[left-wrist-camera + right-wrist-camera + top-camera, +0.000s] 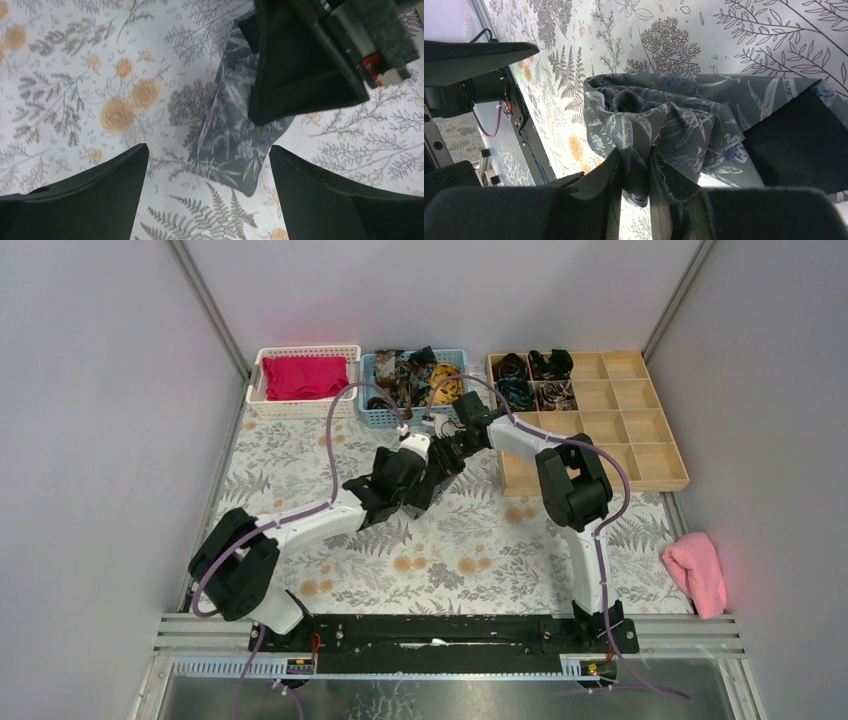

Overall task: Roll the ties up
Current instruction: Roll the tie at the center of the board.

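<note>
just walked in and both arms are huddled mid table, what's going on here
The two arms are rolling a grey-blue leaf-patterned fabric necktie on the floral tablecloth. The right gripper is shut on a loosely coiled part of it, while the left gripper hangs open above its flat end. Rolled ties already fill a few compartments of the wooden divided tray at the back, and more loose ties wait in the blue plastic basket.

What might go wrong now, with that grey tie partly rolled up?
The right gripper pinches only a fold of the grey tie, so the loose coil might unwind or slip out. The left gripper hangs open over the tie's flat tail; closing there, it might snag the floral tablecloth too.
</note>
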Controlling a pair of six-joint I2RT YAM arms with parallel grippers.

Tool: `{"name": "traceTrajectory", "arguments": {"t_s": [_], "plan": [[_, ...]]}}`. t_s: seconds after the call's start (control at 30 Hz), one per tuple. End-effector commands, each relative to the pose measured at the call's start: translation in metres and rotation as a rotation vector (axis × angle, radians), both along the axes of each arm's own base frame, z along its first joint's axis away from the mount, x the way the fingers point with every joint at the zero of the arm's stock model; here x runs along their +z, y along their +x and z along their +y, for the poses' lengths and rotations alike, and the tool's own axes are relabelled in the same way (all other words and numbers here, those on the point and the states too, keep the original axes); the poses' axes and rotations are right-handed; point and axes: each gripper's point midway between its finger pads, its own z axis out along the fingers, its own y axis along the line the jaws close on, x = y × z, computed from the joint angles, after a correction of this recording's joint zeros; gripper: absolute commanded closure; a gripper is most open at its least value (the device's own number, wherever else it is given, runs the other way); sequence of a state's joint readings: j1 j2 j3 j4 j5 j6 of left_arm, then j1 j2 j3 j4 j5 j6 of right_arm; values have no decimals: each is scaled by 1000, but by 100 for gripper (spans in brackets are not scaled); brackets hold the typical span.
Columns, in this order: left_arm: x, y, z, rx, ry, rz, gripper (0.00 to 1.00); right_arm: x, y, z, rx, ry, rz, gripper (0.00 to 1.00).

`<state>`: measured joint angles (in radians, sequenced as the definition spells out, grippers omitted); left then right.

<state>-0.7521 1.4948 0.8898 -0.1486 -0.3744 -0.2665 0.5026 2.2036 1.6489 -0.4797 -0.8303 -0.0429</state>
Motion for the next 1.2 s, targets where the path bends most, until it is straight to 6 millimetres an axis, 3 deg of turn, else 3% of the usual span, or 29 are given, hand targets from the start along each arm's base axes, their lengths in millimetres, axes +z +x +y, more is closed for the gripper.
{"name": "traceTrajectory", "arguments": {"t_s": [0.0, 0.13, 0.33, 0.57, 0.77, 1.03, 1.17], "plan": [[3, 22, -11, -83, 108, -63, 1, 4, 6, 6, 14, 44, 5, 95], [-21, 14, -39, -246, 94, 42, 1, 2, 6, 7, 14, 42, 12, 95], [-39, 10, -57, -399, 96, 188, 1, 4, 8, 9, 17, 59, 17, 96], [-52, 31, -43, -365, 140, 235, 1, 3, 4, 9, 23, 61, 26, 96], [-35, 36, -29, -345, 191, 174, 1, -2, 4, 8, 23, 54, 38, 96], [-71, 38, -15, -345, 209, 314, 1, -4, 4, 7, 29, 45, 42, 96], [-75, 35, -22, -372, 181, 339, 1, -4, 3, 8, 27, 50, 50, 96]]}}
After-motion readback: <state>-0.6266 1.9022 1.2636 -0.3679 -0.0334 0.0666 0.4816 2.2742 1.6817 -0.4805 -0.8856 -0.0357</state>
